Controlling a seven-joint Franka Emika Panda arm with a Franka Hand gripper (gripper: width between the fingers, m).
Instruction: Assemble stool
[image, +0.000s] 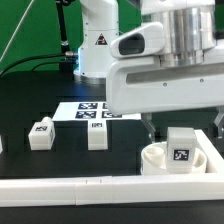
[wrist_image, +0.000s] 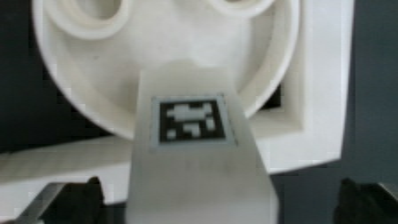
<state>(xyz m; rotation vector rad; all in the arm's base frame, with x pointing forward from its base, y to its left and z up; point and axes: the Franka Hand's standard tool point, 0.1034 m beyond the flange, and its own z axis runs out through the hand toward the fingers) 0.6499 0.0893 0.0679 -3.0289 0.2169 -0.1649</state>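
The round white seat disc lies in the corner of the white rail, with open sockets showing in the wrist view. One blocky white leg with a square tag stands upright on the seat; it fills the middle of the wrist view. My gripper hangs right over this leg. It is open, and the dark fingers stand on either side of the leg with gaps between. Two more tagged legs lie loose on the black table.
The long white L-shaped rail runs along the table's front and up the exterior view's right side. The marker board lies behind the loose legs. A white part shows at the exterior view's left edge. The robot base stands at the back.
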